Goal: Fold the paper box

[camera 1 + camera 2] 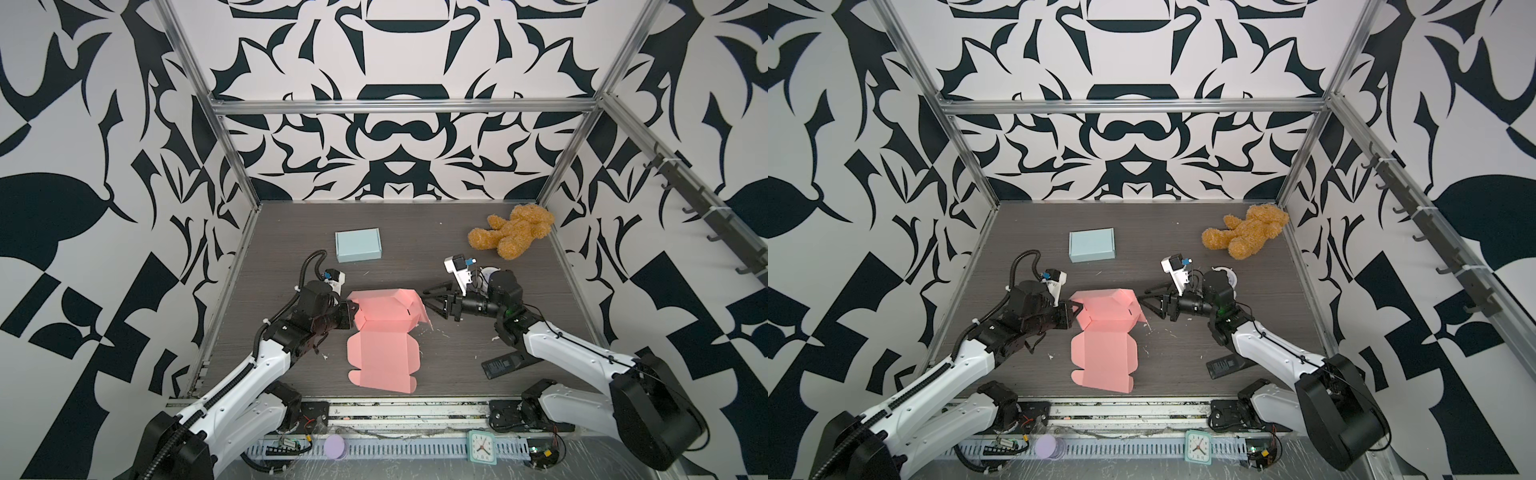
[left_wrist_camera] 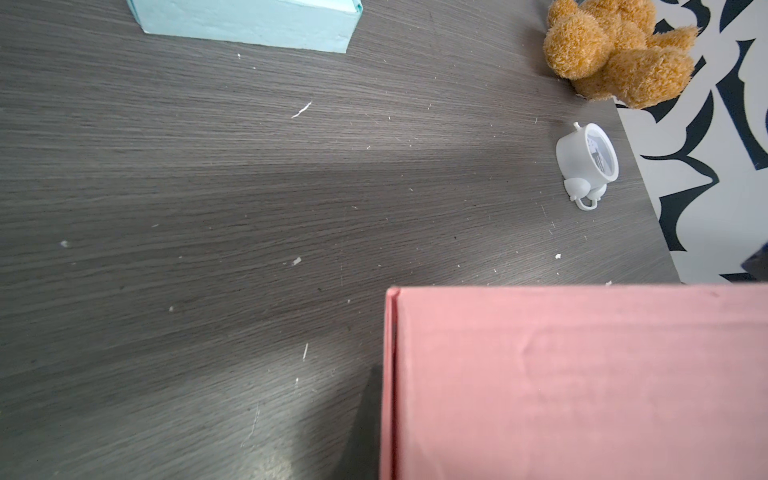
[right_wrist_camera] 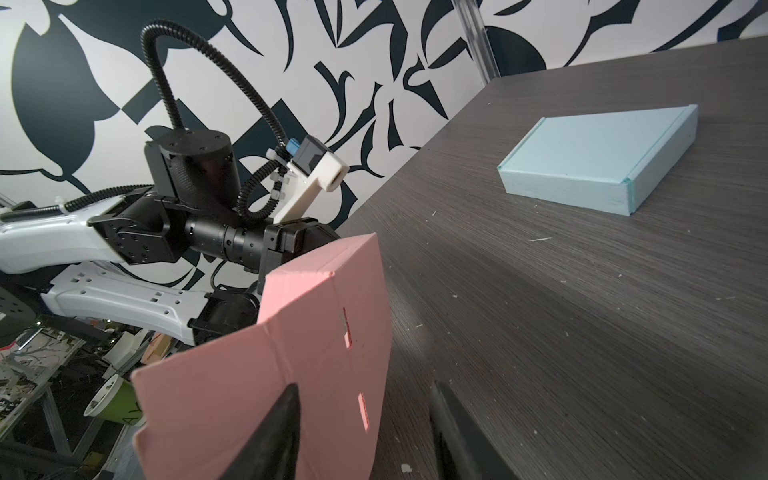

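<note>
A half-folded pink paper box [image 1: 382, 357] lies on the table [image 1: 457, 249], nearer the robot than a blue box [image 1: 358, 246]. The left fingers [image 1: 350, 311] are closed on its raised left wall. The right fingers [image 3: 282, 428] sit half open astride its right flap, gripping nothing.

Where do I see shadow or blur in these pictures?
Both top views: even light, teddy bear sharp; left wrist view: soft shadows cross the table beside the pink paper box; right wrist view: right gripper blurred, blue box sharp.
</note>
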Robot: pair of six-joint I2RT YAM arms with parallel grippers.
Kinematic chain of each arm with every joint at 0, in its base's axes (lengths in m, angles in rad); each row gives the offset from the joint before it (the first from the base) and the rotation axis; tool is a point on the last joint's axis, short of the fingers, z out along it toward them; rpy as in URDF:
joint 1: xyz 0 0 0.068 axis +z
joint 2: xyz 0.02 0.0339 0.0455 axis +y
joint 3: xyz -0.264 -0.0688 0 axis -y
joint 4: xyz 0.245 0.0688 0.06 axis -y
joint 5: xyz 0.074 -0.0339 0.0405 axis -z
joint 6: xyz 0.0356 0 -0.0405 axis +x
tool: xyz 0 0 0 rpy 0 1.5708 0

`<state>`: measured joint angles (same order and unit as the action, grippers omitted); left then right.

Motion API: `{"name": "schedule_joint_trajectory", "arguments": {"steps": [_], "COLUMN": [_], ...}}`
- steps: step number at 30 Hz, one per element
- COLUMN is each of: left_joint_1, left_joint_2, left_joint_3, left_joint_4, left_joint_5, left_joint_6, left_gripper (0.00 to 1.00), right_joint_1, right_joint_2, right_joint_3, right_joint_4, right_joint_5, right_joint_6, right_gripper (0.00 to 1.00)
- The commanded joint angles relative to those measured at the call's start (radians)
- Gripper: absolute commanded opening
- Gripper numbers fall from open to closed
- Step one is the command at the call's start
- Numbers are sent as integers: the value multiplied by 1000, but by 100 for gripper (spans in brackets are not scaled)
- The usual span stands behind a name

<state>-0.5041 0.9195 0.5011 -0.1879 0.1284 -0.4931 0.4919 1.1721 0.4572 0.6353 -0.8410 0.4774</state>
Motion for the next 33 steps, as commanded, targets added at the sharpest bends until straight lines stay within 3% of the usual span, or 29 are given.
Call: {"name": "schedule_joint_trajectory", "arguments": {"steps": [1,12,25,33], "left_joint_1": [4,3,3,4], "left_joint_2": [-1,10,76,111], "left_joint_3": [33,40,48,43], "left_joint_4": [-5,-18,-16,12], "left_joint_5": [23,13,-53,-100], "left_joint_6": [11,10,-59,-132], "left_gripper": [0,0,0,0], "right_joint_1": [24,113,278,369], "right_joint_2": [-16,-13,-26,34], "right_joint_3": [0,37,194,288], "right_joint_4": [94,-4,-425,-562], "right_joint_5": [-47,-8,415,678], "right_joint_6": [1,-124,-325,-328], "right_gripper": [52,50,34,39]}}
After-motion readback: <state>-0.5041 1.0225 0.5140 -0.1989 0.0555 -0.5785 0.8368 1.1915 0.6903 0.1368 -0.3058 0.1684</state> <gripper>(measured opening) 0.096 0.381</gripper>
